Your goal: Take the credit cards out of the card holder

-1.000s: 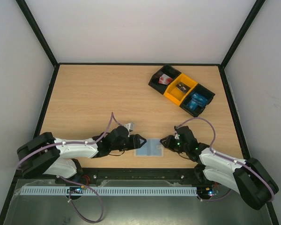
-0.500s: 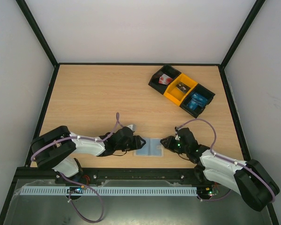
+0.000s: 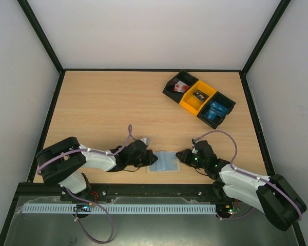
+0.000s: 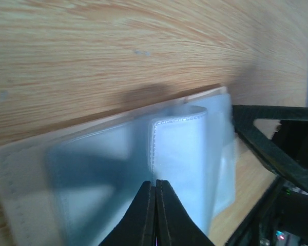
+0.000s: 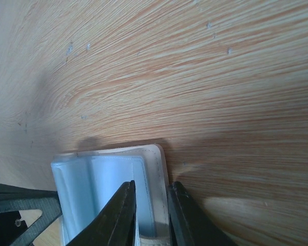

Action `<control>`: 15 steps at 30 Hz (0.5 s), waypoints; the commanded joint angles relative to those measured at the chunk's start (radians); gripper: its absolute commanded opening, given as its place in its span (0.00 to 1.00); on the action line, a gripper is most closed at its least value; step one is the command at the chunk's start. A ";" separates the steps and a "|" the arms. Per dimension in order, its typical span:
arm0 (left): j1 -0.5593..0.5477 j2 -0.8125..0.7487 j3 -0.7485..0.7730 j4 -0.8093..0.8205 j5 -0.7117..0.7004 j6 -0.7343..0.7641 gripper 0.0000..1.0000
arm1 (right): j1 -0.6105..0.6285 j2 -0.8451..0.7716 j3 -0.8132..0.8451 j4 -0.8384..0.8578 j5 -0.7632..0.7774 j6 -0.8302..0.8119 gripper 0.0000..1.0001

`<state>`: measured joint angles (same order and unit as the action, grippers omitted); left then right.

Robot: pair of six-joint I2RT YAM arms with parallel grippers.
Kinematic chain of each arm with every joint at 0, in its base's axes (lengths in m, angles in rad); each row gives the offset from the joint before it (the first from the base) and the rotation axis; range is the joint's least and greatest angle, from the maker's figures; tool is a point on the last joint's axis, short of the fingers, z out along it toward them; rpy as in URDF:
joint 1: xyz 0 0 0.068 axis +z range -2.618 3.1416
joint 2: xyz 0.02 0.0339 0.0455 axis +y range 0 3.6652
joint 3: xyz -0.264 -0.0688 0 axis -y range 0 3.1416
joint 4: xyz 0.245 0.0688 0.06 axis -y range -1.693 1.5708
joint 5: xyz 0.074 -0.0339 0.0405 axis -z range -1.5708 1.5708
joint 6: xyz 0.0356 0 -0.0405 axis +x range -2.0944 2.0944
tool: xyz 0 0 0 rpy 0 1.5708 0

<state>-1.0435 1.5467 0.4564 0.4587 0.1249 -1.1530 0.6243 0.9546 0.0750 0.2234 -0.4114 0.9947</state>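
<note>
- The card holder (image 3: 164, 163) lies flat on the counter (image 3: 108, 107), near its front edge, between the two arms.
- The left fingers (image 4: 141, 215) are pressed together, their tips on the holder's pale middle pocket. I cannot tell whether a layer is caught between them.
- The right fingers (image 5: 120, 220) stand a narrow gap apart with the holder's end in that gap. I cannot tell whether they clamp it.
- Bright-blue credit cards (image 3: 216, 109) sit in the right-hand black bin (image 3: 227, 102), at the far right of the counter.
- A yellow bin (image 3: 189, 105) touches that bin.
</note>
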 commanded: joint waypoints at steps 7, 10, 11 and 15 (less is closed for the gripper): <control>-0.005 0.005 -0.011 0.148 0.079 -0.024 0.09 | 0.011 0.010 -0.040 -0.044 0.026 0.007 0.19; -0.003 -0.024 -0.013 0.061 0.035 -0.022 0.17 | 0.011 -0.004 -0.042 -0.060 0.031 0.003 0.19; -0.003 -0.043 -0.013 0.032 0.023 -0.019 0.21 | 0.011 -0.012 -0.043 -0.065 0.032 0.004 0.19; -0.003 -0.099 -0.009 -0.092 -0.032 -0.003 0.33 | 0.011 -0.029 -0.042 -0.078 0.041 0.004 0.19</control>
<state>-1.0443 1.5101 0.4473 0.4919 0.1581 -1.1748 0.6285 0.9356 0.0620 0.2295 -0.4046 0.9962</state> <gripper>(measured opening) 0.301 0.191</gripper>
